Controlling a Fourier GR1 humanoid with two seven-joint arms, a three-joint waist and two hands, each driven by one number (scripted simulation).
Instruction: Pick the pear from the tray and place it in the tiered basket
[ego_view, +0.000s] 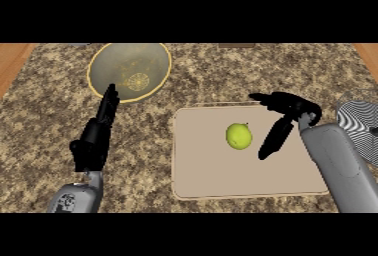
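I see bare tray (221, 175) all round the pear (238, 136), so a hand can come at it from the tray's near edge or left edge. My right hand (295, 107) hangs over the tray's far right corner, just beside the pear. The counter (221, 75) between the tray and the tiered basket (144, 57) is bare. My left hand (92, 142) points up at the basket's near rim. A striped plate (362, 125) sits by the counter's right edge.

A speckled brown stone desk (221, 75) fills the view, evenly lit. Bare wood (13, 60) shows beyond the desk's left and right edges.
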